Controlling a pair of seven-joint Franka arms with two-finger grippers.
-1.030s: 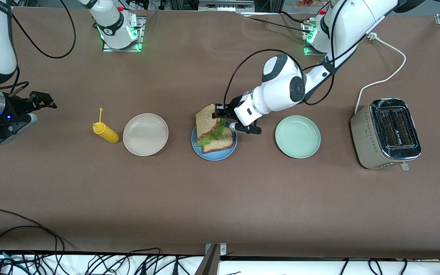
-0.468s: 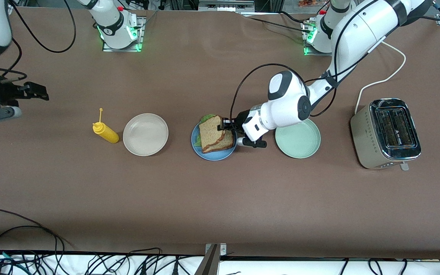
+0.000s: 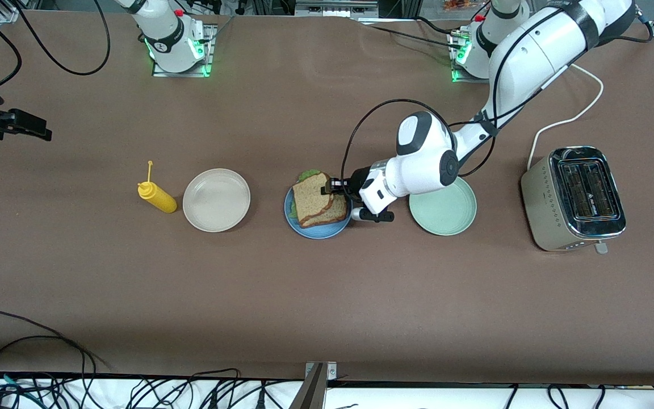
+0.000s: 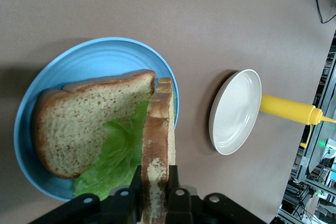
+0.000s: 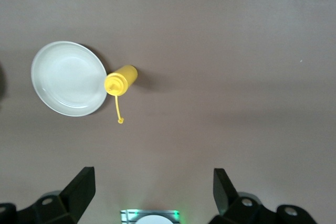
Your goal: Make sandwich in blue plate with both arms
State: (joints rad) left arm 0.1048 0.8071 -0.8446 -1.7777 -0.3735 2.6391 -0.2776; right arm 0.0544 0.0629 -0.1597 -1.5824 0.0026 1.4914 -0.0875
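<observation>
The blue plate (image 3: 320,233) (image 4: 94,51) holds a brown bread slice (image 4: 79,124) with a green lettuce leaf (image 4: 118,153) (image 3: 307,174) on it. A second bread slice (image 3: 309,196) (image 4: 157,129) leans tilted over the lettuce. Its crust edge sits between the fingers of my left gripper (image 3: 332,186) (image 4: 155,182), which is opening at the plate's rim. My right gripper (image 3: 17,124) (image 5: 155,187) hangs open and holds nothing, high over the right arm's end of the table.
A yellow squeeze bottle (image 3: 156,197) (image 5: 122,81) lies beside a beige plate (image 3: 216,200) (image 5: 68,78) toward the right arm's end. A pale green plate (image 3: 446,213) and a toaster (image 3: 574,196) stand toward the left arm's end. Cables run along the table's front edge.
My left gripper has brought the raised top slice down over the lettuce and lower slice. My right arm has risen higher over its end of the table.
</observation>
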